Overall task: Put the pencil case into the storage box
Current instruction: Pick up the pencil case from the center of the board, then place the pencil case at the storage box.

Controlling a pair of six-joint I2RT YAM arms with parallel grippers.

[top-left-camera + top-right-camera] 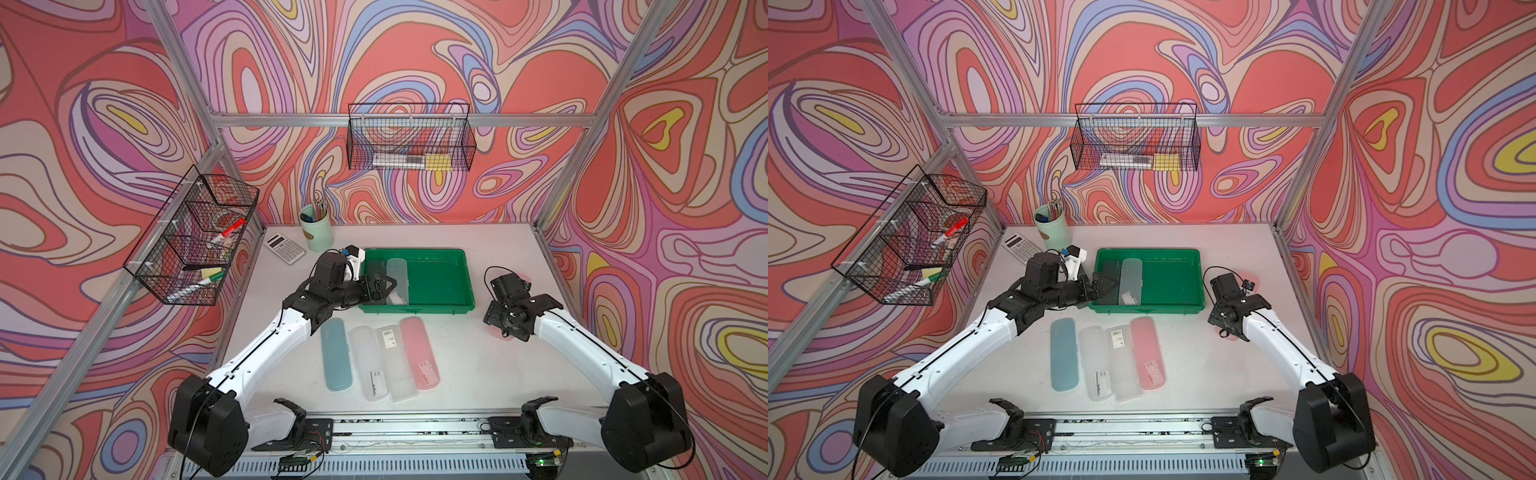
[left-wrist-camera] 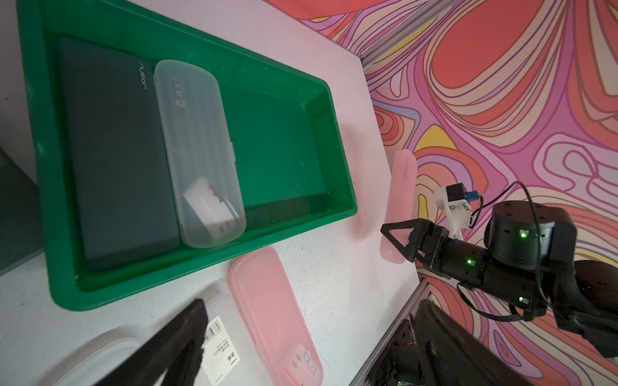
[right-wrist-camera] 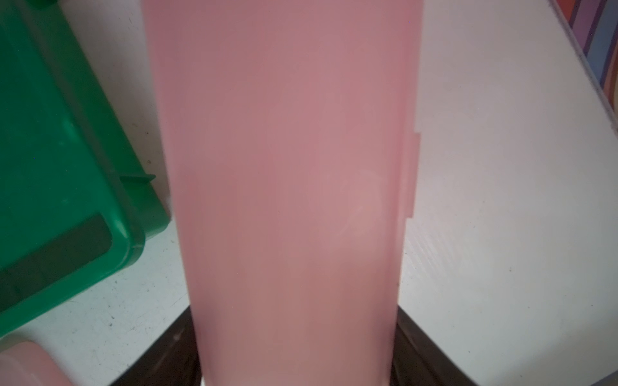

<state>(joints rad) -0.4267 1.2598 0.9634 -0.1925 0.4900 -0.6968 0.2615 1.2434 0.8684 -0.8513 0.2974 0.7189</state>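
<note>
The green storage box (image 1: 449, 286) (image 1: 1167, 282) sits mid-table. A dark pencil case (image 2: 113, 150) and a frosted clear one (image 2: 200, 150) lie inside along its left side. My left gripper (image 1: 384, 286) (image 2: 311, 341) hovers over the box's near left corner, open and holding nothing. Right of the box, my right gripper (image 2: 393, 240) (image 3: 294, 351) is shut on a pink pencil case (image 3: 284, 167) (image 2: 401, 187), with a dark finger pressed against each long side. In both top views the gripper hides most of this case. It is off the table.
Teal (image 1: 336, 353), two frosted clear (image 1: 365, 361) (image 1: 395, 361) and pink (image 1: 419, 353) cases lie in a row in front of the box. A pen cup (image 1: 317, 228) and calculator (image 1: 284, 247) stand at the back left. Black wire baskets hang on the left wall (image 1: 195, 237) and back wall (image 1: 411, 139).
</note>
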